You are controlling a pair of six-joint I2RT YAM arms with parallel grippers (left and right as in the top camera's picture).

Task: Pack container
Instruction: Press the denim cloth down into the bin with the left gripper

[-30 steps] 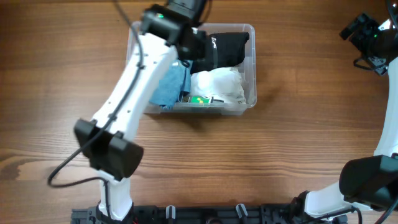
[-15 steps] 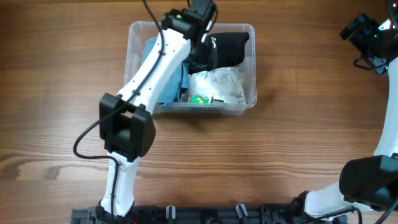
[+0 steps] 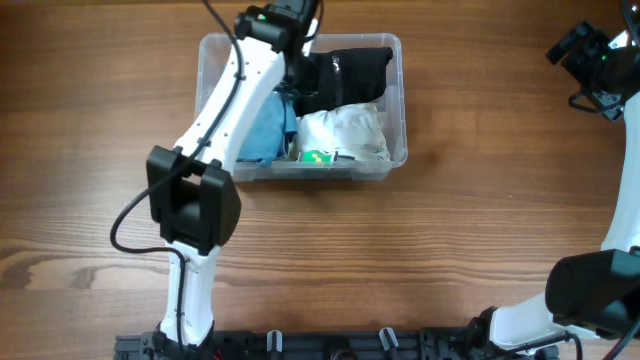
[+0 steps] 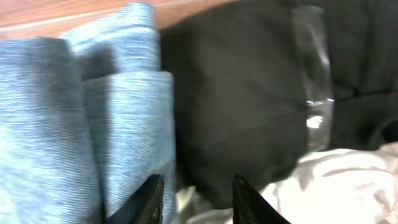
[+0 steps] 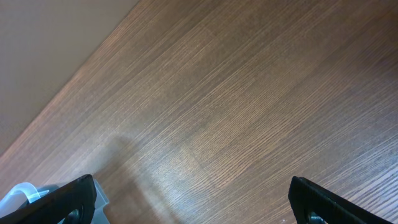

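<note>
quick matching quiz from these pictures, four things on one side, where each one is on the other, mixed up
Things:
1. blue knit cloth
2. black cloth
3. white crumpled bundle
4. right gripper

Places (overhead view for the bin):
A. open, over the bare wooden table
B. lower right of the clear rectangular plastic container
C. left part of that container
D. upper right of that container

Pairs: 1-C, 2-D, 3-B, 4-A

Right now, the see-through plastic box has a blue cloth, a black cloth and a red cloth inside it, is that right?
Not quite. The overhead view shows the clear rectangular plastic container holding a blue cloth, a black cloth and a white cloth, not a red one.
</note>
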